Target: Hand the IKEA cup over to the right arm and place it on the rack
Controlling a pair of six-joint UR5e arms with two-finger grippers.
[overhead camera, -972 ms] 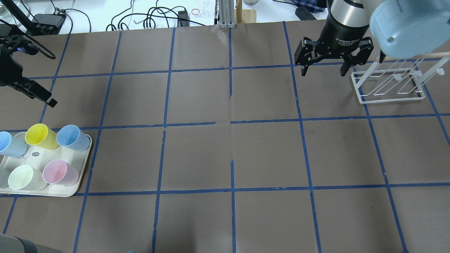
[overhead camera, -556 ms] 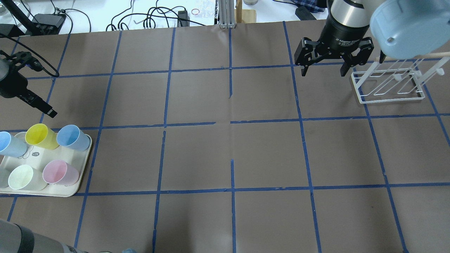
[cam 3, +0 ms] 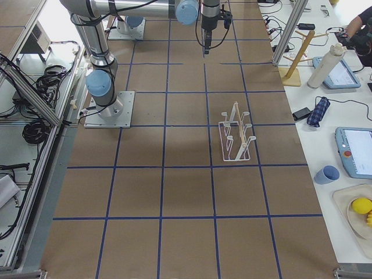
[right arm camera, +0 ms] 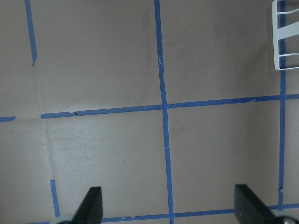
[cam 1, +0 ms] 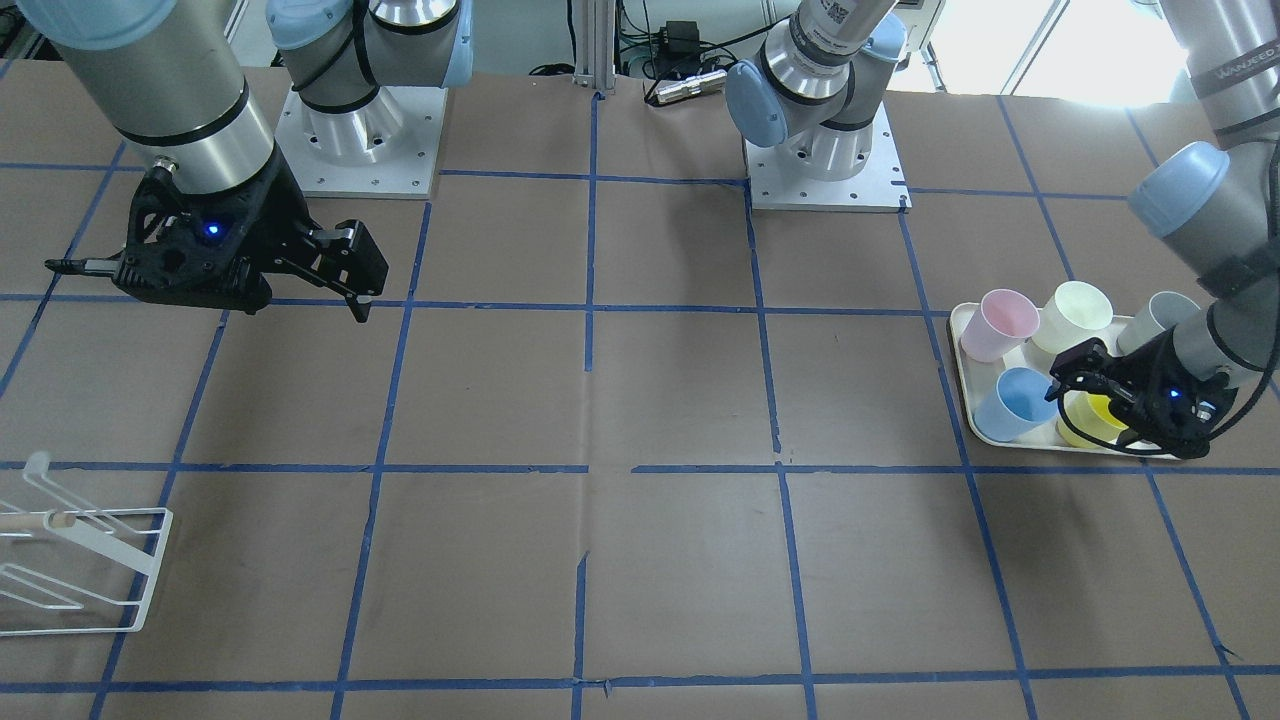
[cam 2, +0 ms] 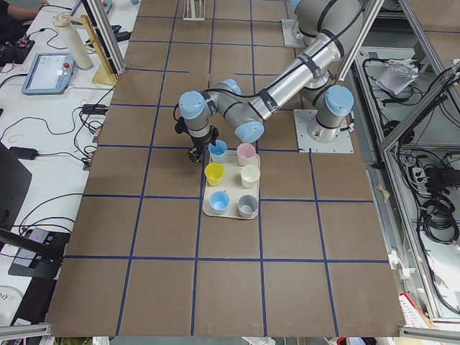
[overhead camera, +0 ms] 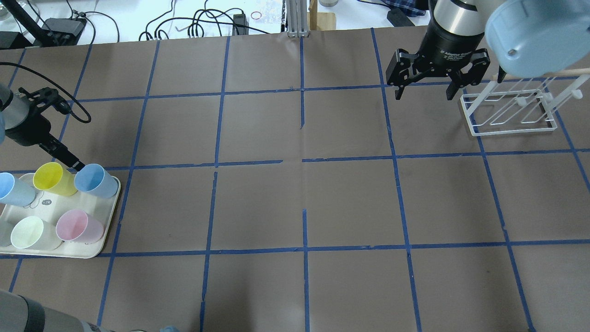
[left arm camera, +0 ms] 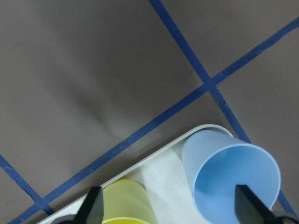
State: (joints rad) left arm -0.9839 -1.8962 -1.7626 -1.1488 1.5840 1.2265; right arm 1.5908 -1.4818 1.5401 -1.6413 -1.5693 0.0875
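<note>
A pale blue IKEA cup (overhead camera: 95, 180) stands upright at the tray's far right corner, next to a yellow cup (overhead camera: 53, 178). A second blue cup (overhead camera: 11, 189) stands at the tray's left edge. My left gripper (overhead camera: 73, 163) is open and empty, tilted, its tips just above the gap between the yellow and the blue cup. In the left wrist view the blue cup (left arm camera: 231, 179) sits by the right finger. My right gripper (overhead camera: 424, 94) is open and empty, hovering just left of the white wire rack (overhead camera: 511, 110).
The cream tray (overhead camera: 99, 251) also holds a pink cup (overhead camera: 78, 226), a pale green cup (overhead camera: 30, 233) and a grey cup (cam 1: 1155, 315). The brown table is marked with blue tape lines. Cables lie beyond the table's far edge.
My left gripper has moved down and toward the tray, from beyond it to just over the yellow and blue cups. The right arm has not moved.
</note>
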